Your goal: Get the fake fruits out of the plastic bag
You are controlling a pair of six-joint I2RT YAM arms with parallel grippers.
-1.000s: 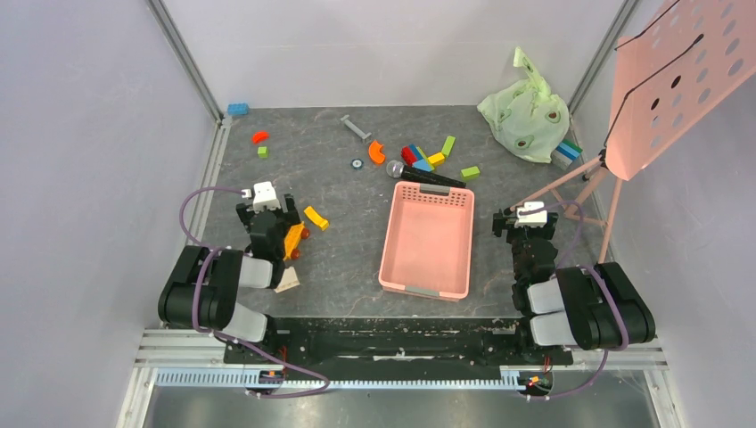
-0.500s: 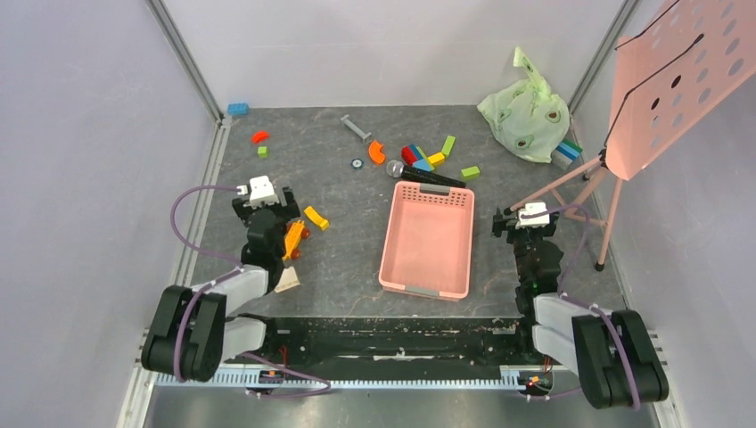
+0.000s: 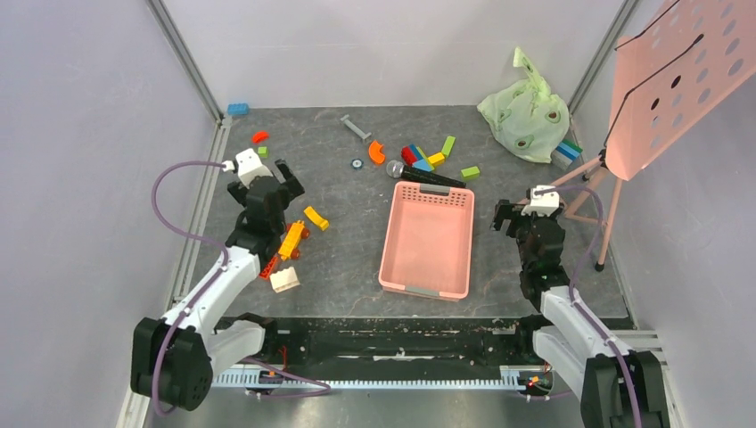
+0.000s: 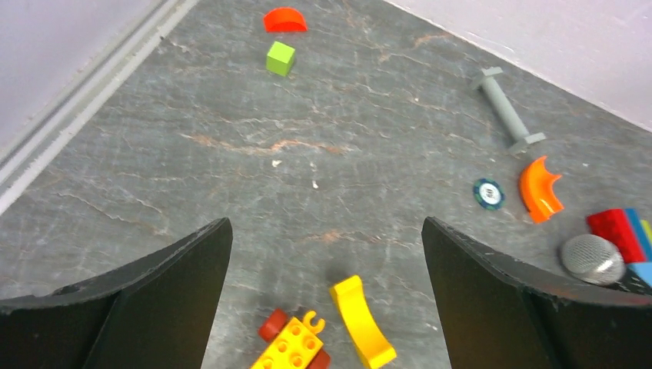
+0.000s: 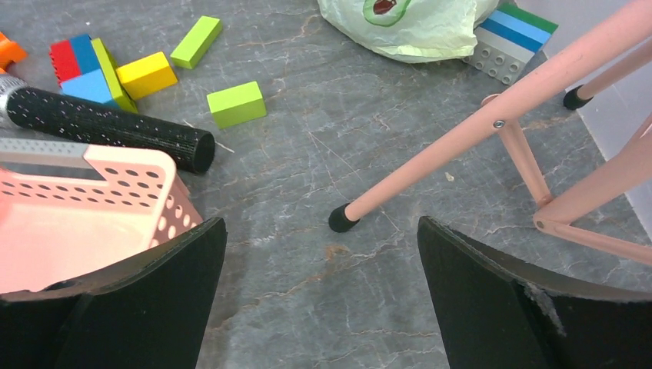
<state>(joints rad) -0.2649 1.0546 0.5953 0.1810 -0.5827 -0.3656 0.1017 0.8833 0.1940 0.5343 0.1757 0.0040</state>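
The pale green crinkly plastic bag lies bunched in the far right corner, and its lower edge shows in the right wrist view. Dark spots show on it. The fake fruits are hidden; none lies loose on the table. My left gripper is open and empty over the left part of the table, far from the bag, with a yellow curved block and a toy car showing between its fingers. My right gripper is open and empty to the right of the pink basket, well short of the bag.
The pink perforated basket stands mid-table, with a black microphone at its far edge. Toy blocks lie scattered beyond. A yellow curved block and a yellow toy car lie under my left gripper. The pink stand's legs cross between my right gripper and the bag.
Both arms have unfolded and reached forward. My left gripper has moved up and slightly toward the far side off the yellow car. My right gripper has moved slightly toward the far side. Both stayed open.
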